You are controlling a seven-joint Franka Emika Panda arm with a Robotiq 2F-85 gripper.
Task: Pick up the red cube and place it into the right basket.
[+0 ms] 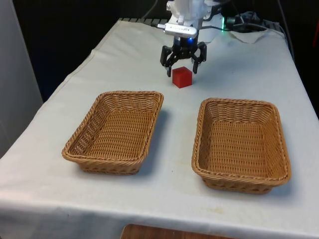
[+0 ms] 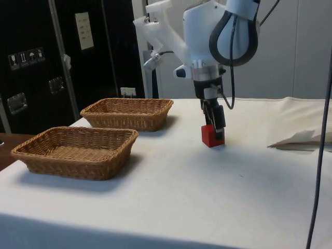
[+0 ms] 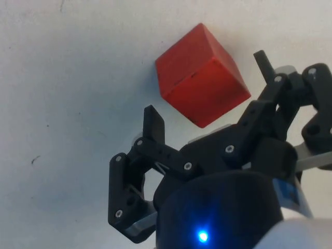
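Red cube [image 1: 182, 77] sits on the white cloth [image 1: 234, 79] in the front view, beyond the two wicker baskets and between them in line. The gripper [image 1: 183, 63] hangs just behind and above it with its black fingers spread wide, wider than the cube, and the cube's top between them. The left basket [image 1: 115, 130], on the front view's left, and the right basket [image 1: 241, 143], on the front view's right, both lie nearer the camera, well apart from the cube.

From the side view, the red cube [image 2: 212, 136] rests flat on the cloth and the gripper [image 2: 216, 127] comes down right at it, one finger overlapping the cube's upper edge; whether it touches cannot be told here.

Through the wrist view, the fingers [image 3: 153, 127] stand wide apart and the red cube [image 3: 201, 74] lies between their tips, ungripped.
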